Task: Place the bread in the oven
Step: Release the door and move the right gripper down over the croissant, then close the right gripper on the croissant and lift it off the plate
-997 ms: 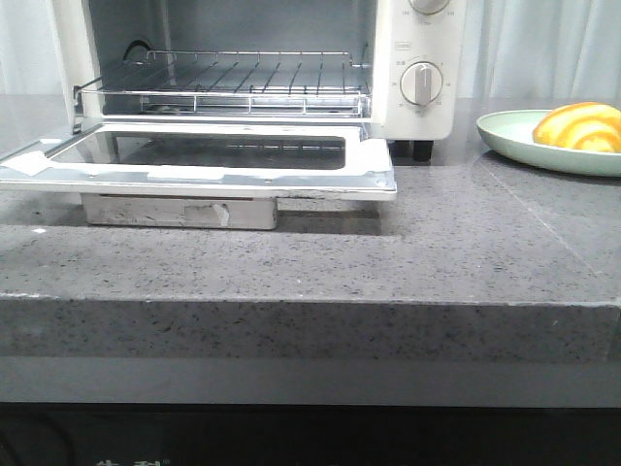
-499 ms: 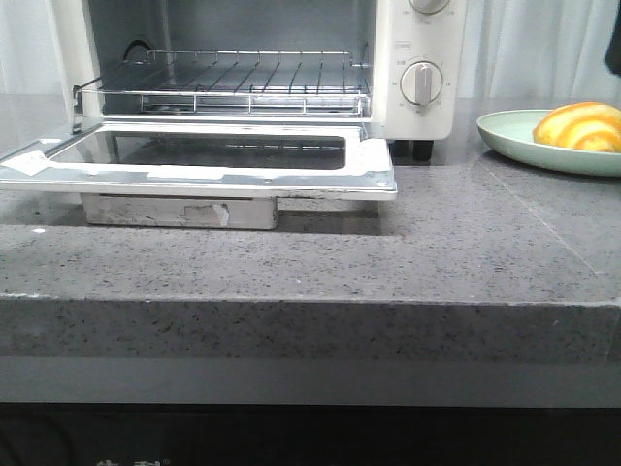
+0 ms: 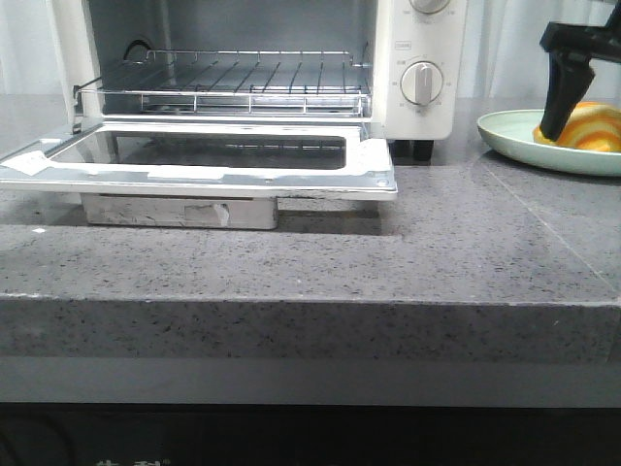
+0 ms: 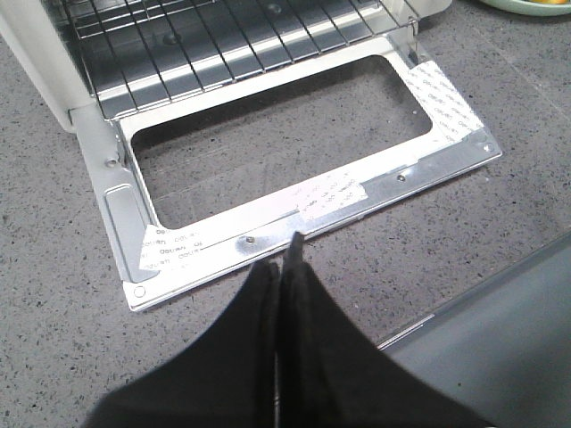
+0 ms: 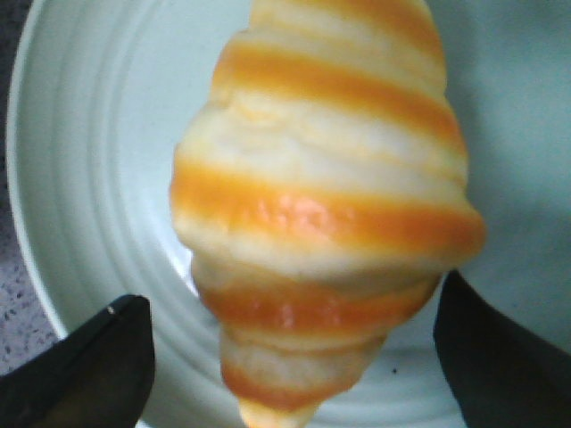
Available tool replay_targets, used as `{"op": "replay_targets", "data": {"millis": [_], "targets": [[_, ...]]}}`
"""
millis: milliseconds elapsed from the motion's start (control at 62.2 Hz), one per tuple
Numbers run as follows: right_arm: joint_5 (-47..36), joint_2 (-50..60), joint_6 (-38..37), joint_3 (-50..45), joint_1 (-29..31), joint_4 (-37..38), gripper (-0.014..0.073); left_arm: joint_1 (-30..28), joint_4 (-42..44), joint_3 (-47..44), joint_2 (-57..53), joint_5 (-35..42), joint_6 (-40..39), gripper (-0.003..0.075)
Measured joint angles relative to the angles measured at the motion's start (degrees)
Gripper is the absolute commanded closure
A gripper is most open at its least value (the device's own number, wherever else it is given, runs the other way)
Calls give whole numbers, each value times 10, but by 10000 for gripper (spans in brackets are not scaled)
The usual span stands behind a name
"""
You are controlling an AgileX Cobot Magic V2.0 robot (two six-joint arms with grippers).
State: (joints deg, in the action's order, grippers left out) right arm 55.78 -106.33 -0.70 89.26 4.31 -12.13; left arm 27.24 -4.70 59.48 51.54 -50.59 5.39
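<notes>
The bread (image 3: 594, 126), a glossy orange roll with pale stripes, lies on a pale green plate (image 3: 509, 136) at the right of the counter. It fills the right wrist view (image 5: 321, 205). My right gripper (image 5: 293, 294) is open, with one finger on each side of the bread and not touching it. One finger (image 3: 560, 97) shows in the front view, in front of the left part of the bread. The white oven (image 3: 422, 39) stands at the left with its door (image 3: 194, 173) folded down flat and its wire rack (image 3: 243, 83) bare. My left gripper (image 4: 290, 254) is shut and empty over the counter, just in front of the door (image 4: 446, 165).
The grey speckled counter (image 3: 466, 252) runs from the oven door to the plate. The open door juts out toward the counter's front edge. The oven's dial (image 3: 421, 83) faces forward. A white curtain hangs behind.
My right gripper has come in from the upper right and dropped down around the bread on the plate. The bread, plate and oven have not moved.
</notes>
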Motion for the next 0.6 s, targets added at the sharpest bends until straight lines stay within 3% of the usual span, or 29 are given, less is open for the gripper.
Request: {"op": "replay_targets", "data": {"millis": [64,209,257,386,595], "targets": [[1,-10,0,3,0,0,20,0,0,0,0,0,0,738],[9,-13,-1,7,0,0,361,0,0,0,0,0,0,738],[9,-13,-1,7,0,0,426,0,0,0,0,0,0,738],[10,-13,-1,8,0,0,503,0,0,0,0,0,0,738],[20,9,-1,8,0,1,508,0,0,0,0,0,0,738]]}}
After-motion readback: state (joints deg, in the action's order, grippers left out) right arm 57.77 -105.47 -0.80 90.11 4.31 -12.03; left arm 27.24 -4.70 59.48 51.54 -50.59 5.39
